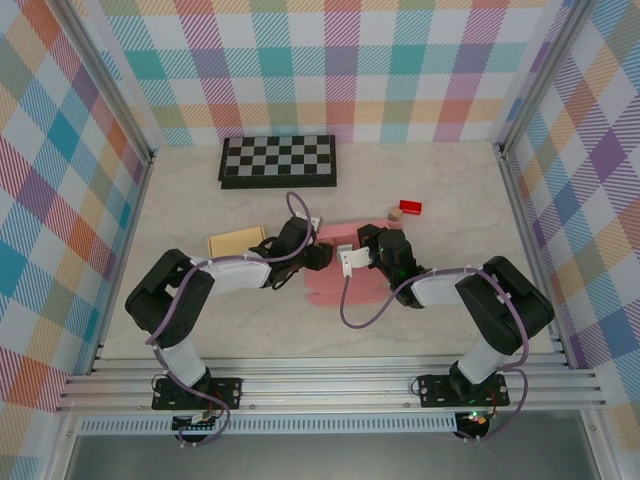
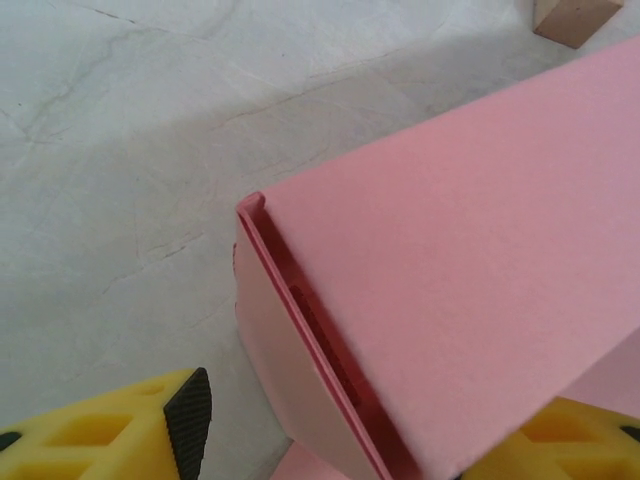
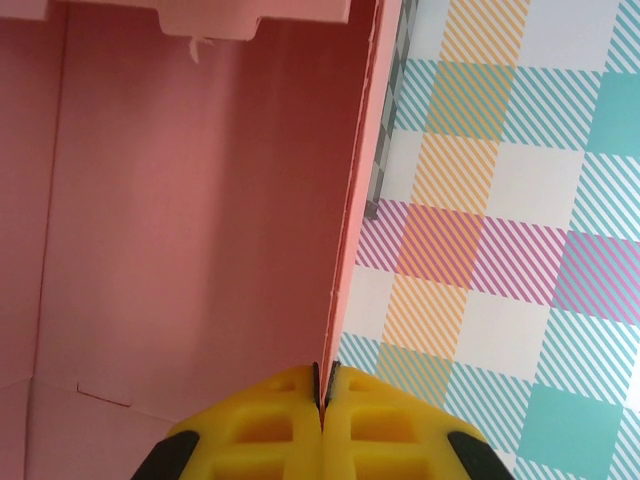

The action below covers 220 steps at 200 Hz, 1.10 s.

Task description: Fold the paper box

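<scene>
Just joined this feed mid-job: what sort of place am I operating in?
Probably a robot test cell: colourful plaid wall panels on silver aluminium framing enclose a marble-look tabletop holding a pink paper box and a black-and-white chessboard.

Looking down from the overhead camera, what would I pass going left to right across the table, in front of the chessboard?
Flat tan rectangular board → pink paper box → small red block.

Pastel plaid walls enclose a pale, marble-patterned worktop on three sides. Aluminium posts run up its far corners, and ribbed metal rails span its near edge. Light is soft and even.
</scene>
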Available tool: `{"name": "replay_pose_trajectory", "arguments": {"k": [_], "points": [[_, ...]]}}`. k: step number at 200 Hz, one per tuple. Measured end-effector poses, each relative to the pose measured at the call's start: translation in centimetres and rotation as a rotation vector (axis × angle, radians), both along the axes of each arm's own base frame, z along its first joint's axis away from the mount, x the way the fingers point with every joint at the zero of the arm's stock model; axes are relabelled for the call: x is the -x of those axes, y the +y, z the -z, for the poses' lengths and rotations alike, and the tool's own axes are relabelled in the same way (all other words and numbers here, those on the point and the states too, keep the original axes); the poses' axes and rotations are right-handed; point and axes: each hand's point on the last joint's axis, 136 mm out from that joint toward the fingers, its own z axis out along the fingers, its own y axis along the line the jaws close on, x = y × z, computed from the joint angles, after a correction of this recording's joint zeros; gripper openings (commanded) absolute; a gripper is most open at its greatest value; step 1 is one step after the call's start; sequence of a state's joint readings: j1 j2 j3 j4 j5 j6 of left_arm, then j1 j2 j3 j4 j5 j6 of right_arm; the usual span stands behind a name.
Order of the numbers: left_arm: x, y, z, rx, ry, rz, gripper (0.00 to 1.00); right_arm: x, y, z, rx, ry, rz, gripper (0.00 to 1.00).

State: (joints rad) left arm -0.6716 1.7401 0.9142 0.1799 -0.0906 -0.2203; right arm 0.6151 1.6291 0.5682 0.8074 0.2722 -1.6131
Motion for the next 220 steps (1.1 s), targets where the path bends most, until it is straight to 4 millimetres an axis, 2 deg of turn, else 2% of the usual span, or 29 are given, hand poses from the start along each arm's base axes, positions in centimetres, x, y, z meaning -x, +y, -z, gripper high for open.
{"name": "replay_pose_trajectory", "arguments": {"k": [66,128,162,179,199,220], "points": [[-1.0,-0.4,0.1,-0.025,-0.041,0.011,0.57,0.5,-0.3,0.0,-0.009,0.037,-0.002,0.00],[-1.6,-1.4,0.3,-0.048,-0.107,0.068,0.48,0.5,-0.6,0.1,-0.005,0.056,0.002,0.00],[-2.2,-1.4,0.2,-0.059,-0.141,0.054,0.26,0.3,-0.8,0.2,-0.002,0.060,0.011,0.00],[-2.7,-0.9,0.3,-0.075,-0.156,0.021,0.21,0.3,-0.8,0.3,-0.003,0.063,0.012,0.00],[-3.1,-0.8,0.3,-0.077,-0.173,0.002,0.21,0.3,-0.8,0.3,-0.003,0.065,0.012,0.00],[-3.3,-0.9,0.3,-0.071,-0.179,-0.005,0.28,0.3,-0.8,0.3,-0.002,0.068,0.012,0.00]]}}
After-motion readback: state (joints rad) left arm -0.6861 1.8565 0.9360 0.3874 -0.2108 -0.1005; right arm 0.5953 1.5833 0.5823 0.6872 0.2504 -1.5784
